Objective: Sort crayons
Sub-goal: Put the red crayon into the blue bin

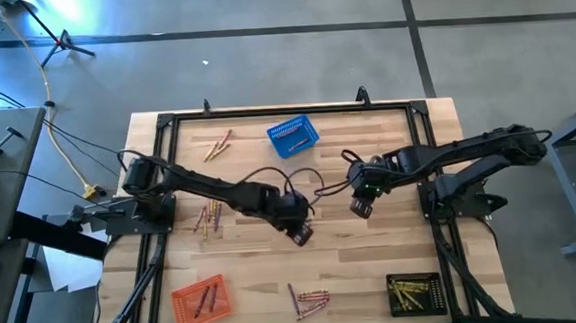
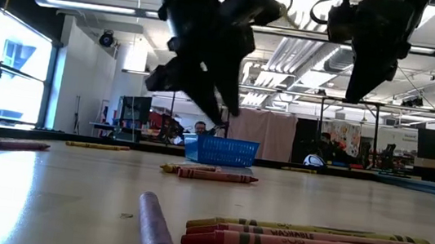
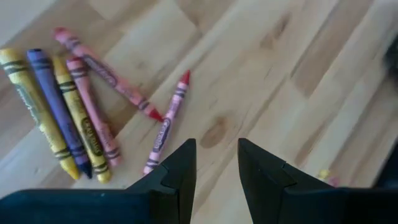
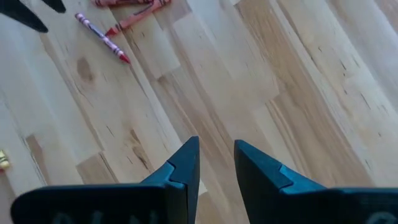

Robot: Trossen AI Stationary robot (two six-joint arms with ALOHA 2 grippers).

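Crayons lie flat on the wooden table in loose groups: one near the front edge (image 1: 312,300), one at the left (image 1: 209,218), one at the far left (image 1: 217,146). My left gripper (image 1: 300,231) hangs open and empty above mid-table. In its wrist view, yellow, purple, pink and red crayons (image 3: 74,106) lie beyond the fingers (image 3: 216,158). My right gripper (image 1: 361,207) is open and empty above the table to its right. Its wrist view (image 4: 216,158) shows bare wood, with a pink crayon (image 4: 102,34) farther off. In the low view both grippers (image 2: 215,105) (image 2: 354,92) hang clear of the table.
A blue mesh basket (image 1: 293,136) stands at the far middle. An orange basket (image 1: 199,297) holding crayons stands at the front left. A black basket (image 1: 414,294) holding yellow crayons stands at the front right. A dark frame (image 1: 166,124) runs round the table's edges.
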